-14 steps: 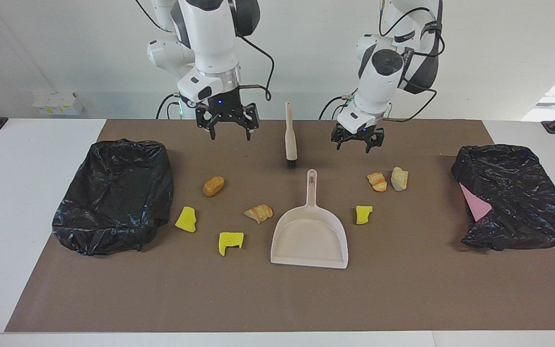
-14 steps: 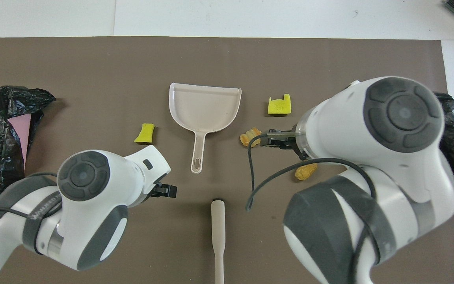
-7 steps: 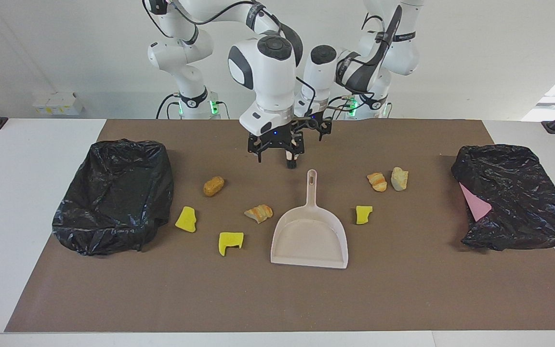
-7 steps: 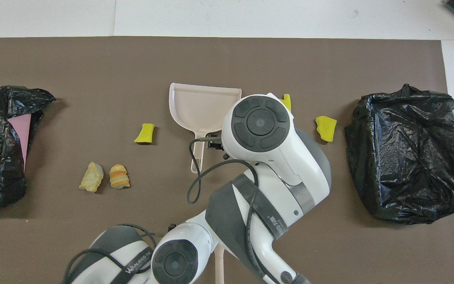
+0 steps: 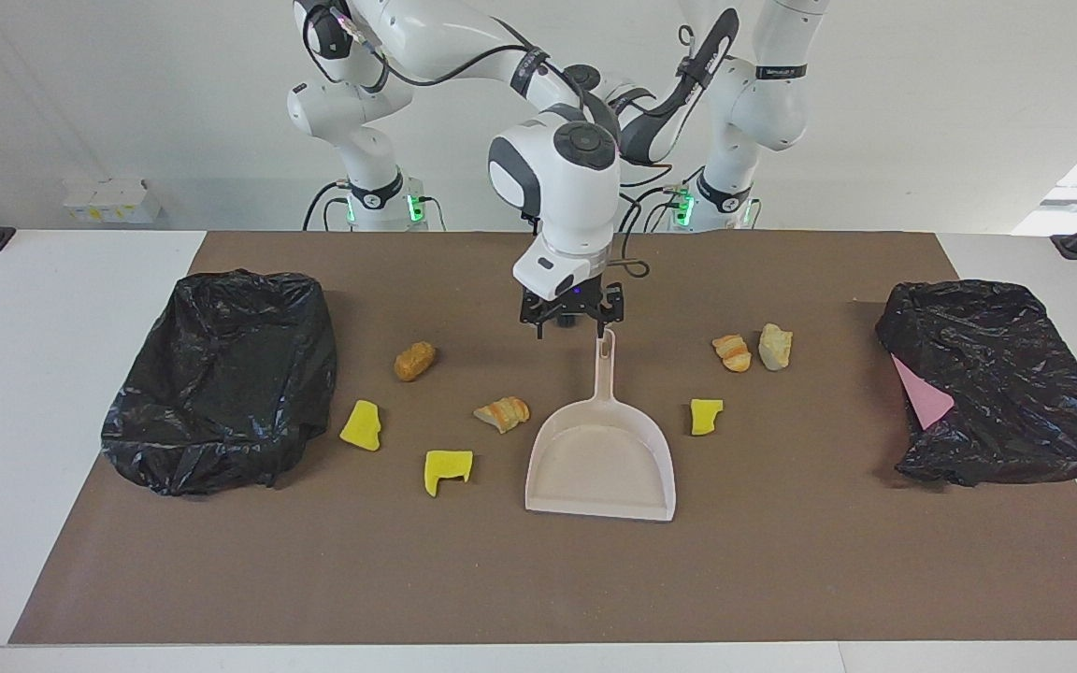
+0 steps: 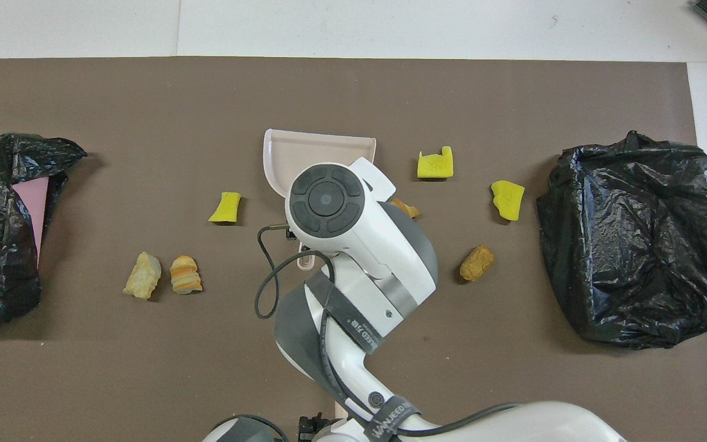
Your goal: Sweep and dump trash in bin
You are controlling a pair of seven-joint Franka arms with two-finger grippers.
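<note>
On the brown mat, all seven pieces of trash [image 5: 502, 412] lie scattered and unswept: four toward the right arm's end of the table, three toward the left arm's end, none in the dustpan [image 5: 599, 458] and none visibly in either bag-lined bin [image 5: 221, 379]. The dustpan sits flat mid-table, its pan bare and its handle pointing toward the robots. The right gripper [image 5: 571, 329] hangs low over the end of that handle with its fingers spread apart and nothing between them, so the pan does not look grasped yet. The left gripper [image 6: 309, 423] shows only as a dark edge at the bottom of the overhead view, and whether it holds anything cannot be told. By this reading the task has barely begun: picking up the tools, sweeping and dumping all remain
</note>
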